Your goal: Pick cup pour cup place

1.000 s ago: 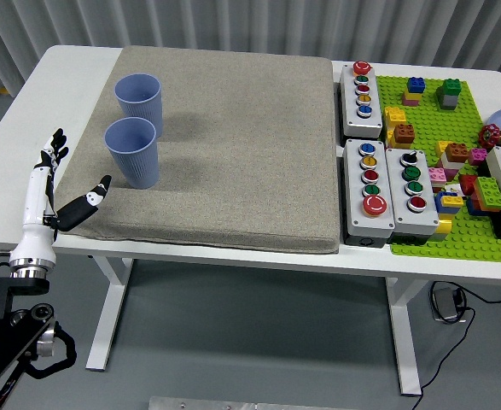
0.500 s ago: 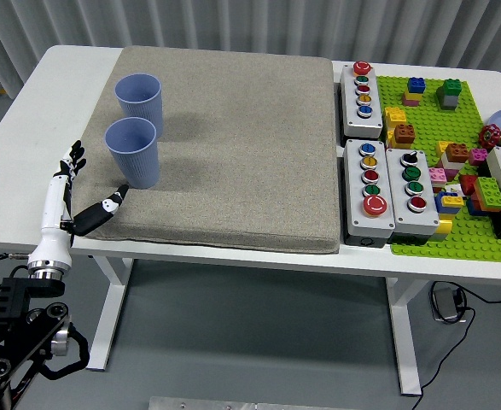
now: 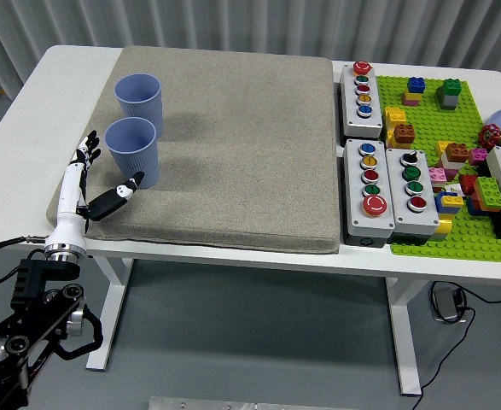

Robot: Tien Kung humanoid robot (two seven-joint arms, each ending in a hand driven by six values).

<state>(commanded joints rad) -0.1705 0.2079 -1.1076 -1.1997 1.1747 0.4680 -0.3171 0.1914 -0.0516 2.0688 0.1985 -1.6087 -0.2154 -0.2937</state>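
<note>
Two blue ribbed cups stand upright on the grey mat [image 3: 233,128] at its left side: a nearer cup [image 3: 131,152] and a farther cup [image 3: 139,100] just behind it. My left hand [image 3: 103,175] is at the mat's left edge, just left of the nearer cup, with fingers spread and the thumb pointing toward the cup's base. It holds nothing and does not touch the cup. The right arm is out of view.
Three grey button boxes [image 3: 368,188] line the mat's right edge. A green brick baseplate [image 3: 455,128] with several loose bricks lies at the far right. Bare white table [image 3: 28,120] lies left of the mat.
My left hand has moved to the right, from the table's left edge toward the nearer cup. The cups have not moved.
</note>
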